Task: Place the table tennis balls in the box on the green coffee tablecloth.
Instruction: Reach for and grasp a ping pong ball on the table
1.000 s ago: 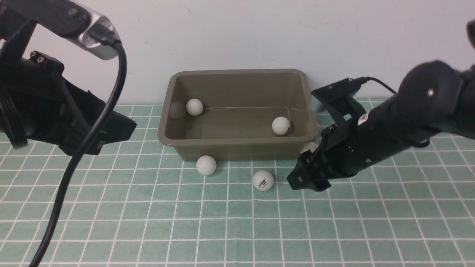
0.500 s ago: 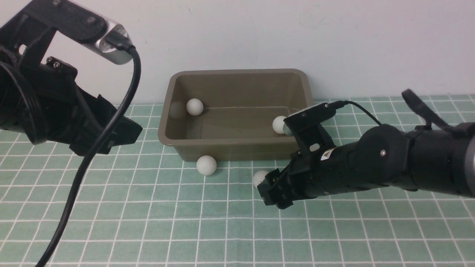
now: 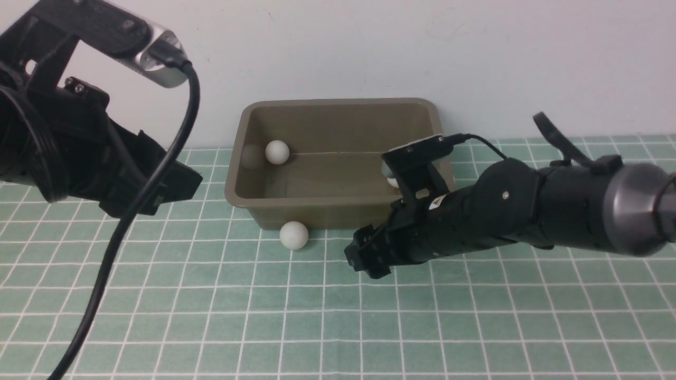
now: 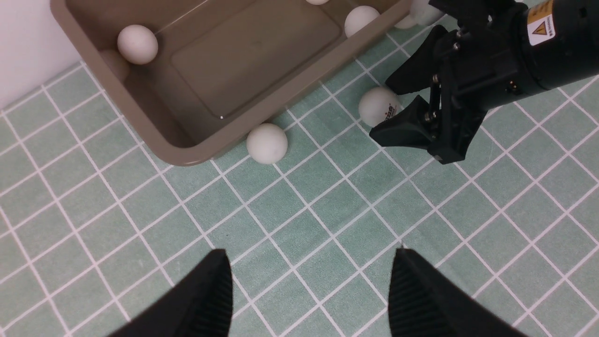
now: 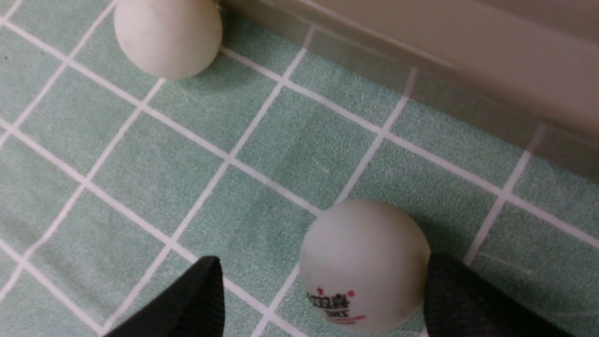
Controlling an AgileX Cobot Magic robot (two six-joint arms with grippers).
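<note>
The olive-brown box point(image 3: 338, 201) stands on the green coffee tablecloth point(image 3: 211, 316) against the wall. Three table tennis balls lie inside it, one point(image 3: 277, 152) at its left and one point(image 3: 391, 182) half hidden behind my right arm. A plain ball point(image 3: 293, 235) rests on the cloth against the box's front wall. My right gripper point(image 5: 323, 260) is open and low over the cloth, straddling a ball with a printed logo point(image 5: 365, 262); one finger point(image 5: 461, 299) touches it, the other stands clear. The left gripper point(image 4: 309, 252) hovers open and empty above bare cloth.
The white wall rises right behind the box. The left arm's black cable point(image 3: 137, 211) hangs down over the cloth's left side. Another white ball point(image 4: 418, 13) shows by the box's right corner, partly behind the right arm.
My right arm swung left and down along the box's front until its open fingers came round the logo ball. The left arm shifted only slightly.
</note>
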